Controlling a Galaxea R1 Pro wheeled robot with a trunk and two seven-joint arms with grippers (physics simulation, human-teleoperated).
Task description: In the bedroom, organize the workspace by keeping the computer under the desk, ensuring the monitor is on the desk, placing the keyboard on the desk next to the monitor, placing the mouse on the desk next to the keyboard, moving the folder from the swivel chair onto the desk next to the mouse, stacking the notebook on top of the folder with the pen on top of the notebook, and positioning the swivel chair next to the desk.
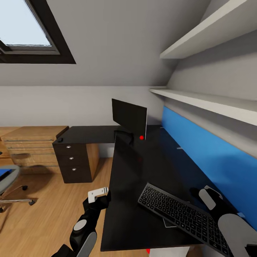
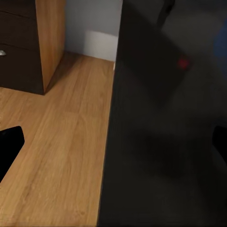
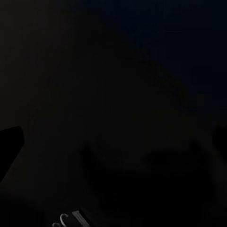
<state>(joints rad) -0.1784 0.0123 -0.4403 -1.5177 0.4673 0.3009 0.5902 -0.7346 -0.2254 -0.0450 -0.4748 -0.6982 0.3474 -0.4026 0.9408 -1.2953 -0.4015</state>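
Observation:
The black monitor (image 1: pixel 129 119) stands at the corner of the black L-shaped desk (image 1: pixel 135 192). A dark keyboard (image 1: pixel 182 211) lies slanted on the desk's near right part. My right gripper (image 1: pixel 210 194) hovers just behind it, by the blue wall panel, open; its wrist view is dark, with a few keys (image 3: pixel 71 220) at the edge. My left gripper (image 1: pixel 98 194) is open and holds nothing, level with the desk's left edge (image 2: pixel 111 142) above the wood floor. A small dark mouse (image 1: pixel 60 140) sits on the desk's far left wing. The swivel chair (image 1: pixel 9 182) carries the blue folder (image 1: pixel 4 174).
A dark drawer unit (image 1: pixel 73 162) stands under the desk's left wing, with a wooden dresser (image 1: pixel 32 146) beside it. A small red thing (image 1: pixel 141 137) lies by the monitor's foot. A thin flat sheet (image 1: pixel 167 224) peeks from under the keyboard. Two white shelves (image 1: pixel 207 101) run overhead on the right.

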